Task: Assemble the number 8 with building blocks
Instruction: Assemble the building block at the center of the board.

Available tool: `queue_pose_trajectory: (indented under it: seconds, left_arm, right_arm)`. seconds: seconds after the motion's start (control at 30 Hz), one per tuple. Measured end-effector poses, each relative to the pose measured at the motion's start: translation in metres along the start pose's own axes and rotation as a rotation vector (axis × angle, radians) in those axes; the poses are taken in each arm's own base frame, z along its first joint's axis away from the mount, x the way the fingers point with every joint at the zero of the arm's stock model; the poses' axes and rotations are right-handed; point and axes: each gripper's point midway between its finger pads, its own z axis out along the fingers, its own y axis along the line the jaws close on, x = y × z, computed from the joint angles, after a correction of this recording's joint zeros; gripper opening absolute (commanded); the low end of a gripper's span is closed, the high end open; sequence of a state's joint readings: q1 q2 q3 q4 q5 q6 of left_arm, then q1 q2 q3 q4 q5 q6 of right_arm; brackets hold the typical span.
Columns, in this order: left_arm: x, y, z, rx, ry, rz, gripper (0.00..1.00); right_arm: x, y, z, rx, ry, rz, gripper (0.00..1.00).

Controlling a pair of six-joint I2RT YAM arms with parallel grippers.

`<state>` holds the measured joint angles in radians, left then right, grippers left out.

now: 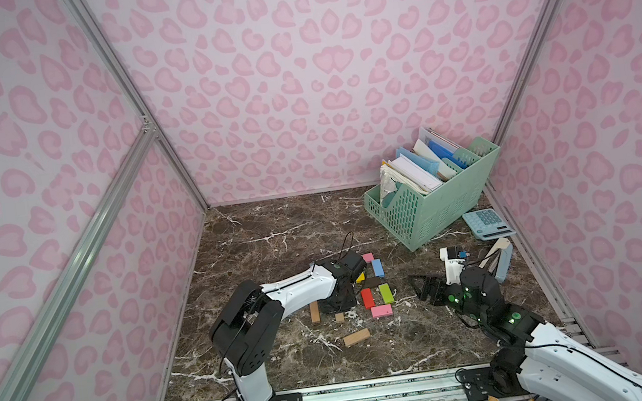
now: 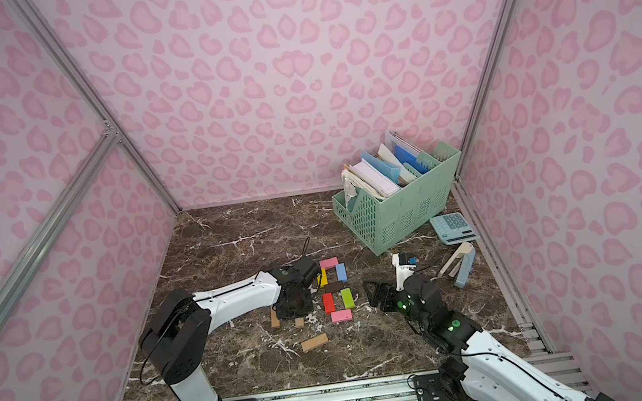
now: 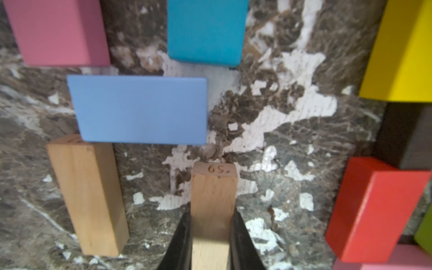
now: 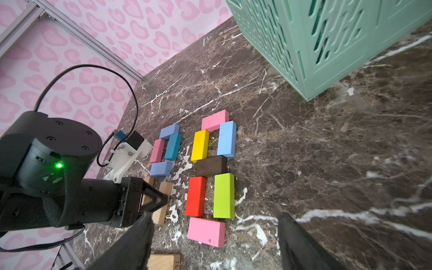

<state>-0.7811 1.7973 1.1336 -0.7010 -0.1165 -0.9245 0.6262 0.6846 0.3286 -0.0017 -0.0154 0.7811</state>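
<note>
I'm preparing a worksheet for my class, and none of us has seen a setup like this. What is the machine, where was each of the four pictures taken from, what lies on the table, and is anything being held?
The machine is two robot arms, a left arm and a right arm, fixed at the table's near edge. Each ends in a two-fingered gripper. Two pictures come from a paired camera high above, looking down on everything. The other two come from a small camera on each arm's wrist.

On the marble-patterned table lies a complete figure eight made of seven coloured bricks. Beside it, a smaller loop of bricks seems to be the start of a second one.

The left gripper is shut on a tan wooden brick. The right gripper is open and empty. A green file basket and a calculator sit in the far corner.
</note>
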Motion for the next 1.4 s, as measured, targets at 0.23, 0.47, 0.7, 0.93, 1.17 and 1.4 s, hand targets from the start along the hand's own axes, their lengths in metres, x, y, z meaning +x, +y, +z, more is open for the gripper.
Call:
queue_pose_trajectory:
  seconds: [0.23, 0.47, 0.7, 0.93, 1.17, 1.4]
  left_arm:
    - [-0.0073, -0.002, -0.0046, 0.017, -0.039, -0.007, 0.0]
    - [-0.007, -0.0016, -0.0044, 0.018, -0.039, -0.015, 0.01]
    - [-0.0066, -0.0013, -0.0027, 0.015, -0.037, -0.015, 0.06]
    - [-0.0069, -0.0008, 0.0006, 0.007, -0.036, -0.015, 0.1]
    - [-0.0079, -0.0003, 0.0015, 0.003, -0.037, -0.016, 0.12]
    - [-0.0087, 0.0, 0.0017, 0.0, -0.036, -0.017, 0.14]
  right_arm:
    - [0.0002, 0.0004, 0.0008, -0.003, 0.003, 0.001, 0.84]
    - [0.0, 0.0009, 0.001, -0.005, 0.002, 0.001, 0.84]
    - [-0.0002, 0.0011, 0.0009, -0.006, 0.001, 0.001, 0.84]
    - [-0.0009, 0.0018, 0.0003, -0.009, -0.002, 0.0, 0.84]
    - [-0.0006, 0.0016, -0.0001, -0.01, -0.003, 0.0, 0.84]
    - [0.0011, 0.0001, 0.0003, -0.007, 0.001, 0.001, 0.84]
